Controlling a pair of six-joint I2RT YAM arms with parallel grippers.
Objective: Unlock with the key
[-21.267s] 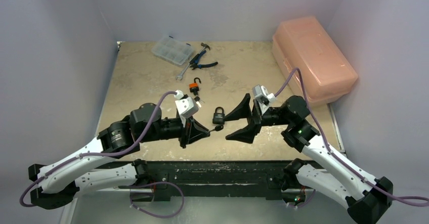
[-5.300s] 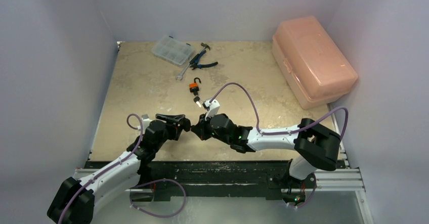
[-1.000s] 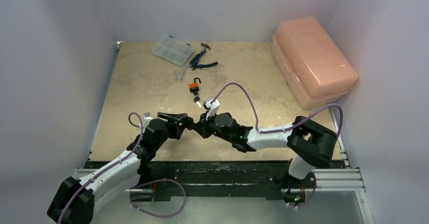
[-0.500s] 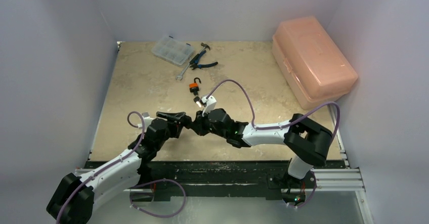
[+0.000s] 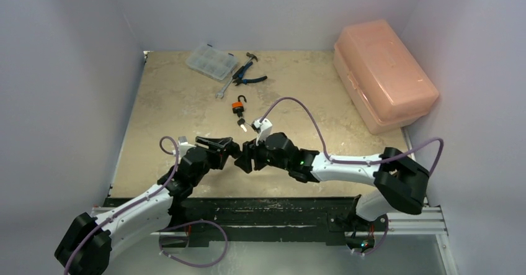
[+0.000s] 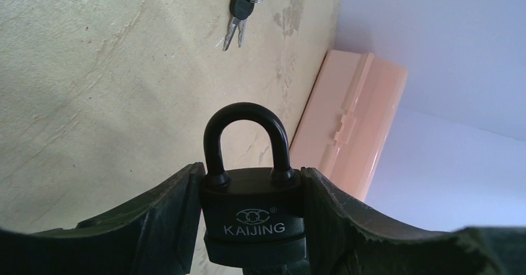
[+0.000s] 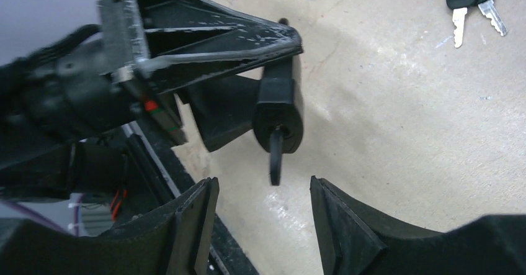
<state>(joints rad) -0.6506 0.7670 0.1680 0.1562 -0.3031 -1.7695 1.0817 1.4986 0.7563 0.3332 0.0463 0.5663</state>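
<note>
Top view: the black-fingered left pincer (image 5: pixel 229 149) and right pincer (image 5: pixel 247 157) sit nose to nose over the near middle of the beige table (image 5: pixel 180 101).

Left wrist: the left pincer clamps the black KAIJING padlock (image 6: pixel 251 216) by its flanks, shackle seated and pointing away.

Right wrist: the black-headed key (image 7: pixel 275 160) juts from the lock's base, in line with its length, aimed straight into the right pincer's spread, empty jaws. The right arm's nearest!

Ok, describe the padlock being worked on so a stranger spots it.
Go to the near middle of the table. There the black padlock is clamped in the left pincer, a key in its base. The orange padlock farther back lies loose.
</note>
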